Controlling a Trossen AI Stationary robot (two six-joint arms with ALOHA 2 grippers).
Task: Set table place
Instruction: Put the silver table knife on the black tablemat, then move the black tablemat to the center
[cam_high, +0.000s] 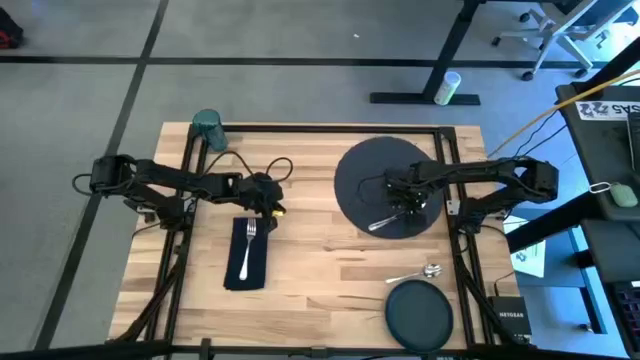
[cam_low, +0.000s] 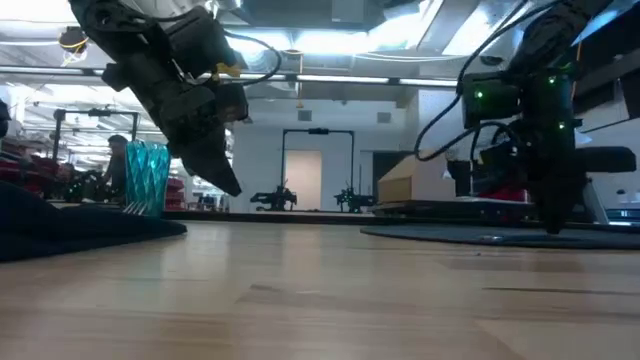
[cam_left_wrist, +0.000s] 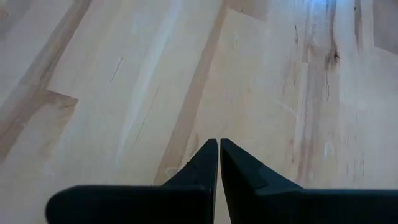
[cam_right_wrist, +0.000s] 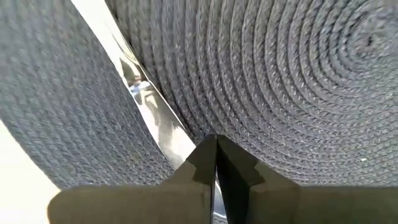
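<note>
1. Right gripper (cam_high: 407, 203) stands over the charger (cam_high: 362, 168), near its front rim, at the right half of the table (cam_high: 330, 262). The right wrist view shows its fingers (cam_right_wrist: 205, 160) pressed together on the knife (cam_right_wrist: 146, 102), a bright blade lying on the woven mat.

2. Step in hand, by judgement: taking the knife off the charger to set it at the charger's side. To do it well, the lift should be straight up and clear of the weave before any sideways travel, as the grip appears to sit at one end and the blade may pivot. It should be lowered flat and parallel to the fork (cam_high: 249, 243).

3. Knife attitude: in the high view its long axis runs on a diagonal, from the gripper toward the table's front-left, the free end (cam_high: 378, 225) reaching the charger's front rim. Which end is handle cannot be told.

4. Left gripper (cam_high: 268, 200) hangs above bare wood at the far end of the napkin (cam_high: 246, 265), fingers (cam_left_wrist: 202, 163) closed together on nothing.

5. Other items: fork on the napkin, long axis front to back, tines to the far edge. Spoon (cam_high: 415, 273) and plate (cam_high: 419, 313) lie near the front-right corner; cup (cam_high: 207, 127) stands at the far-left corner.
</note>
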